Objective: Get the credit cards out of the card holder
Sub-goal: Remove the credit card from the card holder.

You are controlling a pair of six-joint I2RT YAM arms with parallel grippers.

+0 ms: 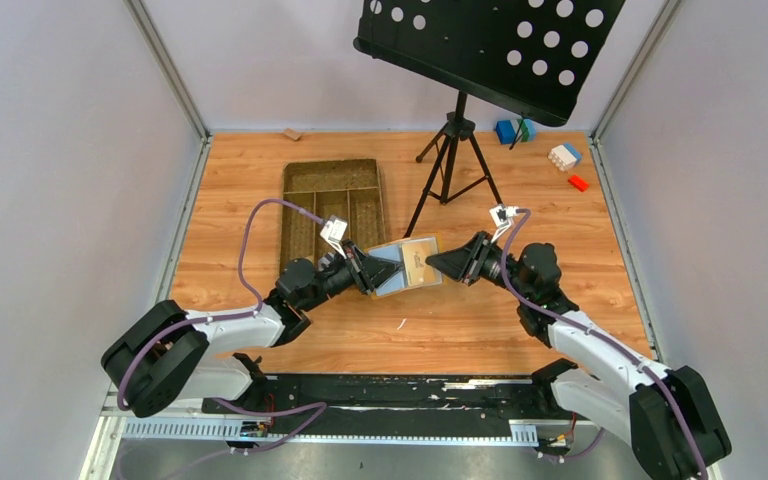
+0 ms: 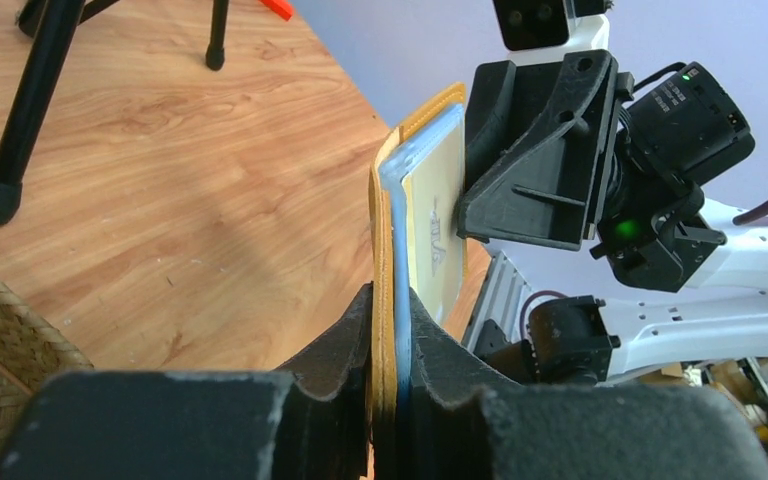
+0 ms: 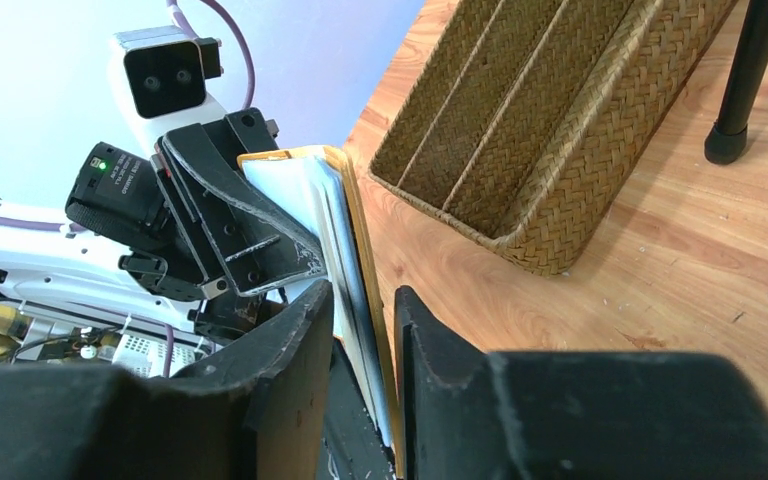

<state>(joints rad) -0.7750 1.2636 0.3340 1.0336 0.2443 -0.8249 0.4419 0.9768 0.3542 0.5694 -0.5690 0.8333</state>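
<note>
The mustard-yellow card holder [image 1: 407, 266] hangs above the table between my two grippers, its grey-blue inside facing up. A tan credit card [image 1: 421, 257] lies in its pocket; in the left wrist view its pale face [image 2: 436, 215] shows beside the blue lining. My left gripper [image 1: 368, 270] is shut on the card holder's [image 2: 388, 240] left edge, its fingers [image 2: 355, 330] pressed on both layers. My right gripper [image 1: 436, 262] straddles the opposite edge of the holder [image 3: 345, 230], open, with a gap at its left finger [image 3: 305, 325]. Other cards are hidden.
A brown woven compartment tray [image 1: 332, 195] lies behind the left gripper, close to the holder in the right wrist view [image 3: 560, 120]. A black tripod [image 1: 450, 150] with a perforated music desk [image 1: 490, 40] stands mid-back. Small blocks [image 1: 564, 155] lie at the back right.
</note>
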